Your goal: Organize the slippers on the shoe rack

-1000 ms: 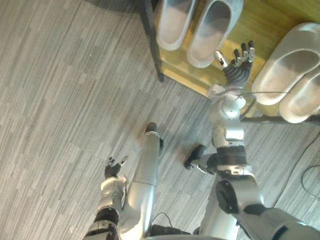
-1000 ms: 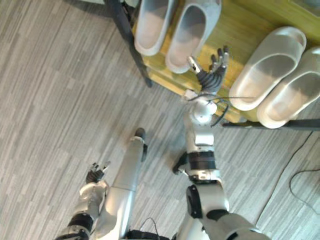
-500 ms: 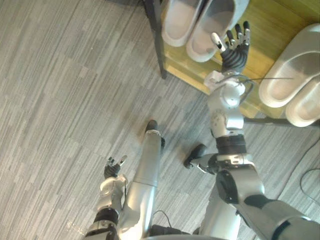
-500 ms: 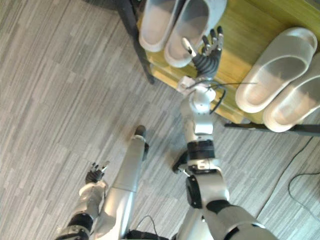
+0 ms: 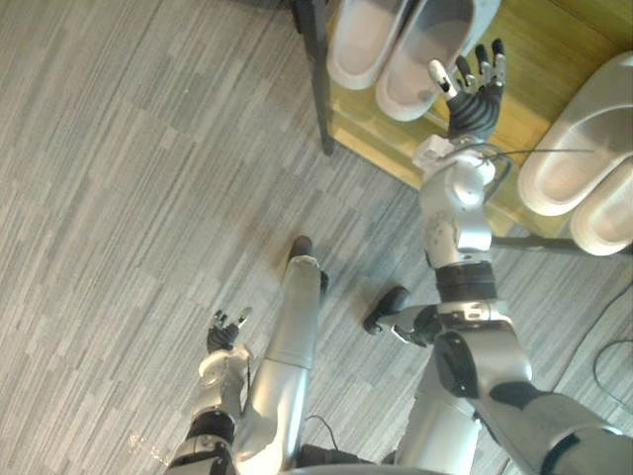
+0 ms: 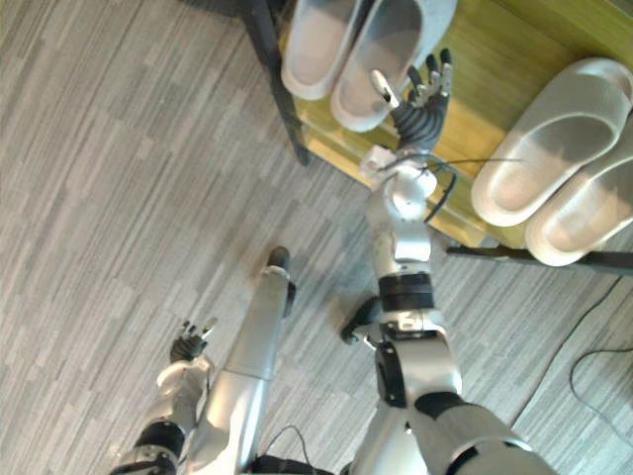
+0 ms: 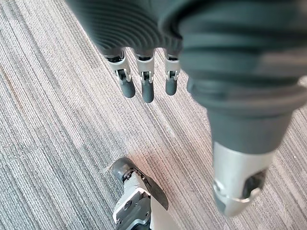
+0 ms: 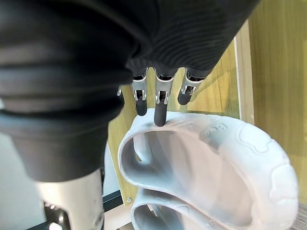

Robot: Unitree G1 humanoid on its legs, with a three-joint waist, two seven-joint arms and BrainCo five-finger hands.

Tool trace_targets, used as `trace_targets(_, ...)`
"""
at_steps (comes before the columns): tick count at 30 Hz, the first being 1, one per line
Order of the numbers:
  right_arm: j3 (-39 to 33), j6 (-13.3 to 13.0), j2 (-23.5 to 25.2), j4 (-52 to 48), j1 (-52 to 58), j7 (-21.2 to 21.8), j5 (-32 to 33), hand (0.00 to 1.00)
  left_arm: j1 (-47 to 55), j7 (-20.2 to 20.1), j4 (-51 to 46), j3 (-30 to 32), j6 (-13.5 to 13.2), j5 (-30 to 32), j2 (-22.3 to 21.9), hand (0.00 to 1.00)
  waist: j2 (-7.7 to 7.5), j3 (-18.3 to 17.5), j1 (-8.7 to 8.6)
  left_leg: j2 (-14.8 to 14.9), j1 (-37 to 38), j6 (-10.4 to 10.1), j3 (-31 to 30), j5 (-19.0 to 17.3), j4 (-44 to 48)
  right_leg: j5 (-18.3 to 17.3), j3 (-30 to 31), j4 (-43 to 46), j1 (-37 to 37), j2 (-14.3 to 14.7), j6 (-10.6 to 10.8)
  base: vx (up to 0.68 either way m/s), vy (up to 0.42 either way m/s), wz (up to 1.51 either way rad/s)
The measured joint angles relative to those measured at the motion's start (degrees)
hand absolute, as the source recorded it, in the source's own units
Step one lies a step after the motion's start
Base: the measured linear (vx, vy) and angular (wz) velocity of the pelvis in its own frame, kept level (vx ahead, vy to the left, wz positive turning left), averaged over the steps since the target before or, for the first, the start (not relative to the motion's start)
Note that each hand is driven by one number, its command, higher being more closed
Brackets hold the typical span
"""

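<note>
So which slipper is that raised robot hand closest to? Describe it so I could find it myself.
Start at the wooden shoe rack, where two pairs of pale grey slippers lie. Take the pair by the dark post; it is the slipper of that pair farther from the post, its edge right beside the open right robot hand.

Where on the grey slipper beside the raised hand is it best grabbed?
Likely the arched strap of the slipper, coming from the side where the open right hand is: the strap stands up hollow, so fingers can slip under it with the thumb on top.
</note>
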Motion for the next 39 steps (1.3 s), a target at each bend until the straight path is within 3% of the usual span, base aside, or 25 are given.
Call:
trace_targets(7, 0.2, 0.1, -0.6, -0.6, 0.1, 0.3, -0.1, 0.0, -0.5, -0.2, 0.8, 0.4, 0.1, -0.1, 0.1, 0.0, 0.06, 0.0, -0.1, 0.8, 0.0, 0.0, 0.5, 0.0, 0.9, 0.2, 0.6, 0.2, -0.2, 0.7, -0.2, -0.02, 0.045, -0.06)
trace_targets(11, 2.3, 0.3, -0.6, -4.5, 2.4, 0.3, -0.7, 0.0, -0.5, -1.1, 0.8, 0.4, 0.2, 0.0, 0.3, 0.0, -0.03, -0.1, -1.46, 1.3, 2.0, 0.1, 1.3, -0.2, 1.1, 0.5, 1.1, -0.2, 1.8, 1.0, -0.1, -0.03, 0.057, -0.07)
trace_targets(19, 7.0, 0.2, 1.2, -12.8, 14.5, 2.5, -3.0, 0.0, 0.0, -1.2, 0.7, 2.6, 0.3, 0.0, 0.2, 0.0, -1.83, -1.1, -4.15, 4.5, 14.9, 1.4, 6.1, 1.1, -8.0, 2.8, 1.1, -9.3, 12.4, 2.1, 2.5, -0.02, 0.061, -0.21)
trace_targets(24, 11.7, 0.2, 1.2, -19.6, 27.8, 5.8, -8.1, 0.0, 1.4, -1.8, -0.2, 0.5, 0.1, 0.0, 0.2, 0.0, -2.58, -1.6, -5.73, 5.8, 26.3, 2.2, 9.7, 3.1, -17.9, 7.0, 0.6, -19.2, 22.7, 3.2, 1.8, 0.08, 0.044, -0.11)
trace_targets(26, 13.6, 0.3, 1.3, -19.9, 36.2, 8.1, -10.0, 0.0, 3.3, -2.6, -0.4, -1.7, 0.0, 0.9, 0.9, 0.0, -3.55, -3.0, -6.47, 5.8, 33.1, 2.4, 11.1, 4.5, -24.3, 8.9, 0.2, -25.4, 28.9, 4.0, 2.2, 0.16, 0.046, -0.1)
trace_targets(34, 12.6, 0.3, 1.6, -16.4, 57.8, 12.3, -15.4, 0.0, 8.8, -3.7, 1.6, -9.1, 0.2, 4.6, 1.7, 0.0, -4.94, -11.1, -9.16, 4.9, 47.3, 3.1, 13.7, 8.1, -40.0, 13.3, -0.8, -40.2, 41.8, 5.5, 4.4, 0.18, 0.046, -0.03)
trace_targets(36, 11.0, 0.5, 1.6, -7.6, 60.0, 13.1, -17.0, 0.0, 10.2, -4.5, 3.7, -11.8, 0.7, 6.0, 2.7, 0.0, -4.87, -13.9, -10.93, 4.8, 51.6, 3.0, 14.6, 9.4, -44.9, 14.8, -0.8, -45.2, 45.3, 6.5, 4.9, 0.19, 0.047, -0.1)
trace_targets(39, 9.5, 1.3, 1.2, 2.1, 60.9, 13.8, -20.5, 0.0, 11.0, -5.3, 5.6, -13.9, 1.2, 8.2, 3.3, 0.0, -3.78, -15.3, -11.55, 5.2, 56.3, 2.9, 15.8, 10.4, -49.7, 16.9, -0.6, -50.9, 49.8, 8.3, 5.3, 0.16, 0.042, -0.18)
